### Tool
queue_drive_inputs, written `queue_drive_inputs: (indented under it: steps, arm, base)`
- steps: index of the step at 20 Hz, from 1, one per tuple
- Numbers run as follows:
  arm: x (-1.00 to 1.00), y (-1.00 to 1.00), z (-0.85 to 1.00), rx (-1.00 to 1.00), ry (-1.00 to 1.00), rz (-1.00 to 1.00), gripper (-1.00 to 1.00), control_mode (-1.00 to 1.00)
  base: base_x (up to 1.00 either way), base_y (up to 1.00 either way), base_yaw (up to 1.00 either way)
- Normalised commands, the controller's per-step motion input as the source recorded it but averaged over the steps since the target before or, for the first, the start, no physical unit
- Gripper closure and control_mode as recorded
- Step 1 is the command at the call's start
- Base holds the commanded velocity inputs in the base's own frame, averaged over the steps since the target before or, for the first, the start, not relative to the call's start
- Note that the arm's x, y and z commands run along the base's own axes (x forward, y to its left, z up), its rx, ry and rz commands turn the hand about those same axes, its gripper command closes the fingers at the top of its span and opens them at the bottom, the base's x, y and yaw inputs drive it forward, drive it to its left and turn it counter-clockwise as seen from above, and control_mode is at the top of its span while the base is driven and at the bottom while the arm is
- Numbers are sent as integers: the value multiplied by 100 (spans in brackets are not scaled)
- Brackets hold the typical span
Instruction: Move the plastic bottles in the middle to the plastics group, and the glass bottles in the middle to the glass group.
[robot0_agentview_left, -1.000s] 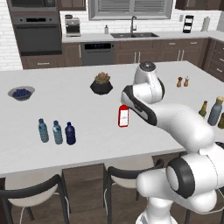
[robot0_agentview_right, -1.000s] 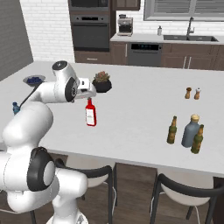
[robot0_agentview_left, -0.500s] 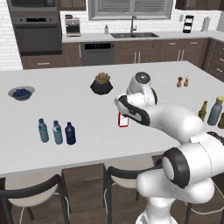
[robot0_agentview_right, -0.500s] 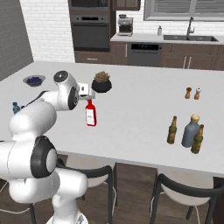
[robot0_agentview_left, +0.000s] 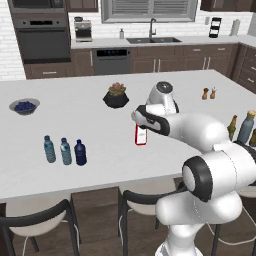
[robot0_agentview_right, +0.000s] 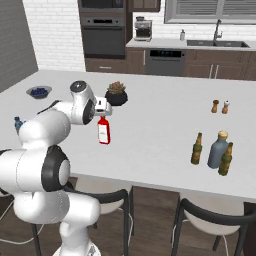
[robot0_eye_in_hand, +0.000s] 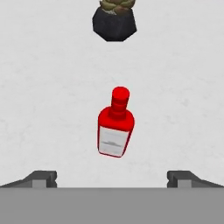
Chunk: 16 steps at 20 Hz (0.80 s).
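We hover the gripper (robot0_eye_in_hand: 112, 177), jaws spread wide and empty, above the red flask-shaped bottle (robot0_eye_in_hand: 114, 130), standing upright on the white island counter (robot0_agentview_left: 90, 125) at six o'clock from the potted succulent (robot0_eye_in_hand: 114, 19). Glass: rigid, slick, breakable; we'd pinch the flat body below the shoulder.

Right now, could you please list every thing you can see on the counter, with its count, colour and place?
red bottle: one, red with white label, upright mid-counter, under the gripper.
navy bottle: one, dark blue, beside the water bottles.
water bottles: two, pale blue, left front of counter.
glass group: three bottles, one grey-blue, two green, right front of counter.
shakers: two, brown and white, far right.
potted plant: one, black pot, behind the red bottle.
bowl: one, blue contents, far left.
gripper: one, open, above the red bottle.
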Motion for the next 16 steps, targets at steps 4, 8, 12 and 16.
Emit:
queue_drive_inputs:
  steps: [4,8,12,16]
  arm:
    - [38,0,-32,0,13,0,-100,-100]
    - [26,0,-20,0,2,0,-100,-100]
    - [13,0,-13,0,0,0,-100,-100]
    - [18,0,-16,0,-2,0,-100,-100]
  base:
    - [0,0,0]
    - [0,0,0]
    - [0,0,0]
    - [0,0,0]
